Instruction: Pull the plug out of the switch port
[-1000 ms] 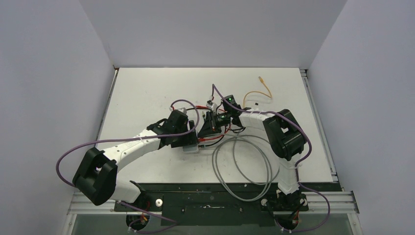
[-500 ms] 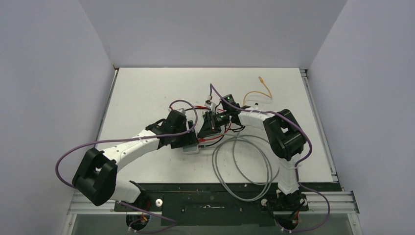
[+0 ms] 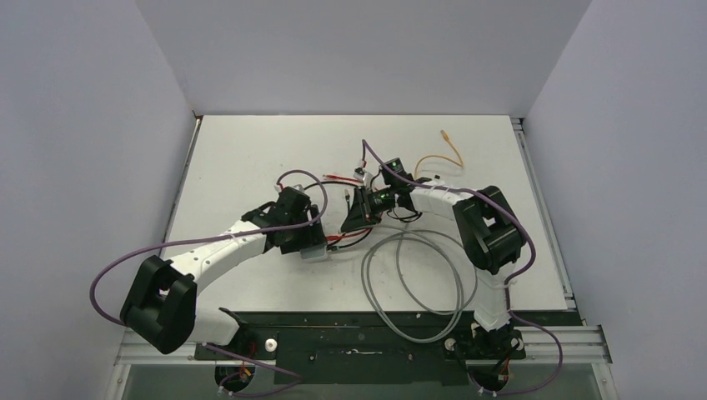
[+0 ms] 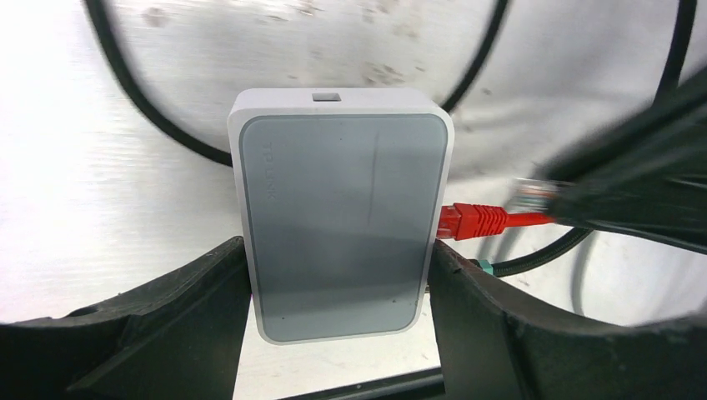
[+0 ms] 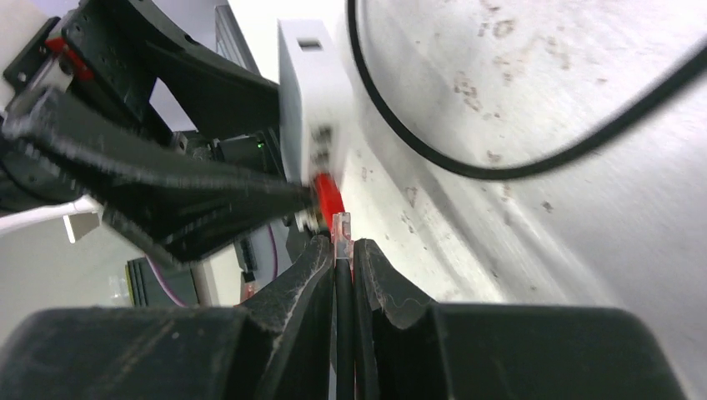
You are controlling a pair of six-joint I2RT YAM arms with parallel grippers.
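Switch (image 4: 342, 225) held above counter (image 4: 100, 192), near middle; left pincer (image 4: 338, 260) clamped on its long sides. Right pincer (image 5: 338, 250) pinched together on black cable (image 5: 343, 333) behind clear plug (image 5: 340, 227). Clear plug looks free of socket, beside seated red plug (image 4: 475, 221). Step: extraction, seemingly done. Next: draw clear plug straight away, switch pinned.
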